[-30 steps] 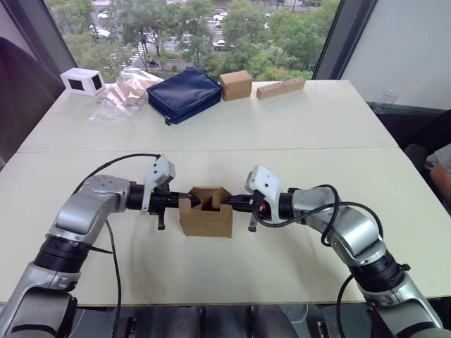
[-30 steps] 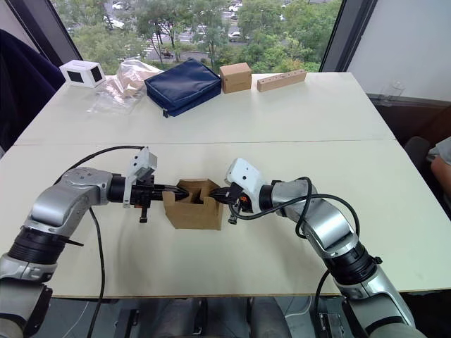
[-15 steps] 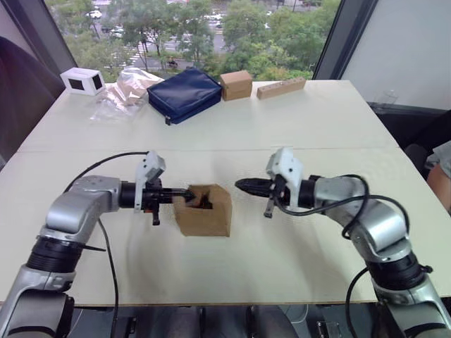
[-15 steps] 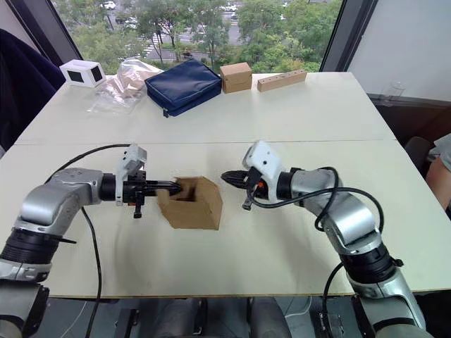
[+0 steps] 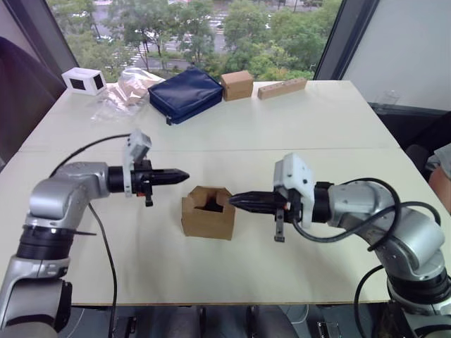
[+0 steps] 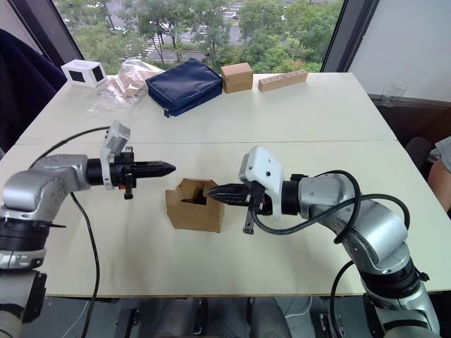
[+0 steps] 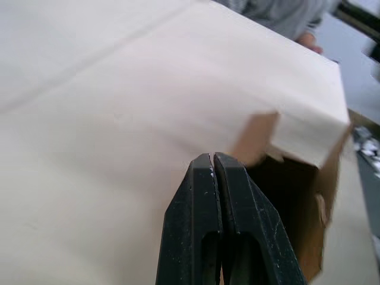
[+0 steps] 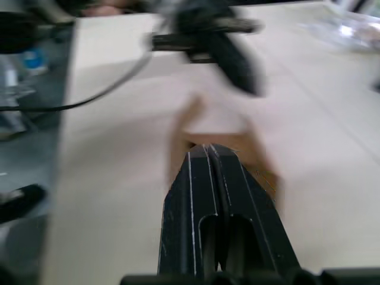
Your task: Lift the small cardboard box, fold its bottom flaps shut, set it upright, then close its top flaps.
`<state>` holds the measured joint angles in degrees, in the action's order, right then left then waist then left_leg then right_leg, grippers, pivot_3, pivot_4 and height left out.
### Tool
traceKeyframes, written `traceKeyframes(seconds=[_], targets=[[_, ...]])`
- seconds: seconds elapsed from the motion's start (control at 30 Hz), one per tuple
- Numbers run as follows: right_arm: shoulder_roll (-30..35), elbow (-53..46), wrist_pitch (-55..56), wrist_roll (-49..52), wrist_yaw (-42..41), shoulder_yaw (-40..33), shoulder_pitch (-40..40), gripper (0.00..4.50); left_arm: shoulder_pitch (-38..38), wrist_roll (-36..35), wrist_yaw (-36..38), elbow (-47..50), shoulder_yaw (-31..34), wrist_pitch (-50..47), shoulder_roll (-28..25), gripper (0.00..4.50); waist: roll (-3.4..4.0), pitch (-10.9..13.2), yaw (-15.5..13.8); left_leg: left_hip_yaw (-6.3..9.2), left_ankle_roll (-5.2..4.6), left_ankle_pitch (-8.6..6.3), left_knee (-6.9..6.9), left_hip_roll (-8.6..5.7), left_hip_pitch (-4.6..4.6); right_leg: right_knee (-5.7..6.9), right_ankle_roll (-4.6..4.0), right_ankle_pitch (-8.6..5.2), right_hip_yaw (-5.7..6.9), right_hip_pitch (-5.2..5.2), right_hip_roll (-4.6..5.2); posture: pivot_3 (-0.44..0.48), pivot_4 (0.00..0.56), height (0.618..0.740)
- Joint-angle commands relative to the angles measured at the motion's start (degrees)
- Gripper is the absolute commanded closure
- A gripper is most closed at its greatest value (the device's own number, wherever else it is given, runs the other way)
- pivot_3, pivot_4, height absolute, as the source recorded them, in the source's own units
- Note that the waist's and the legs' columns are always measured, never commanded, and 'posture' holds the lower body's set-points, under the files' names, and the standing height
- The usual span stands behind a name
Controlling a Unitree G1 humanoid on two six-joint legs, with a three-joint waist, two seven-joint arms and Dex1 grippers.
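Cream-coloured counter (image 5: 296, 127) is the biggest thing going, and most of it near me is bare, so nothing here backs up a light box if I shove it. That's my main worry.

Next down is the small cardboard box (image 5: 208, 213), sitting upright near the middle of the near half of the counter, between my two arms. Its top flaps (image 5: 210, 195) are half folded: they stand up unevenly around a dark opening, not meeting in a seam yet. I can't see the bottom flaps from here, so I can't vouch that they're holding.

My right fingers (image 5: 237, 201) are pressed together with nothing in them, tips right at the box's right edge near the flaps, looks like touching or just about. If I push sideways from there with nothing bracing the other side, I reckon the box just slides or tips instead of the flap folding.

And the other side isn't braced: my left fingers (image 5: 180, 174) are pinched closed too, empty, hanging above the counter a bit off the box's far-left corner, clearly apart from it.

Other risk: poking a flap down out of order so it jams under its neighbour, or crushing the thin corrugated edge with a narrow tip.
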<state>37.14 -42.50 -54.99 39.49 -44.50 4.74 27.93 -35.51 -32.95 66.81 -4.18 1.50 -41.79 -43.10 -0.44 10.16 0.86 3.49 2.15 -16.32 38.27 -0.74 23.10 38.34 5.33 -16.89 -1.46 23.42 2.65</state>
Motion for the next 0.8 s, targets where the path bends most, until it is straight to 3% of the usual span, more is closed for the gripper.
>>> traceKeyframes(seconds=[0.03, 0.3, 0.8], targets=[[-0.42, -3.61, -1.48, 2.47, 1.45, 2.15, 0.38, 4.50, -3.44, 3.30, -1.88, -5.81, -0.26, 4.12, 2.06, 4.46, 0.00, 0.00, -0.06, 0.00, 0.00, 0.00, 0.00, -0.01, 0.00, 0.00, 0.00, 0.00, 0.00, 0.00, 0.00, 0.000, 0.150, 0.740], [1.46, 1.66, 5.31, -10.28, 2.94, 13.86, 2.59, 4.50, -9.18, 11.32, 2.85, -17.49, -7.82, 13.65, 7.77, 4.46, -0.01, 0.00, -0.02, -0.01, 0.00, 0.00, 0.01, -0.12, 0.02, 0.00, 0.00, 0.00, 0.02, 0.02, 0.01, 0.000, 0.150, 0.740], [-2.78, 5.59, 7.75, -16.45, 4.60, 17.34, 2.31, 4.50, -9.60, 11.46, 10.22, -18.45, -8.92, 13.33, 9.88, 4.46, -0.02, 0.00, 0.17, 0.02, 0.02, 0.01, 0.03, -0.12, 0.11, 0.03, 0.00, 0.00, 0.01, 0.11, 0.03, 0.000, 0.150, 0.740]])
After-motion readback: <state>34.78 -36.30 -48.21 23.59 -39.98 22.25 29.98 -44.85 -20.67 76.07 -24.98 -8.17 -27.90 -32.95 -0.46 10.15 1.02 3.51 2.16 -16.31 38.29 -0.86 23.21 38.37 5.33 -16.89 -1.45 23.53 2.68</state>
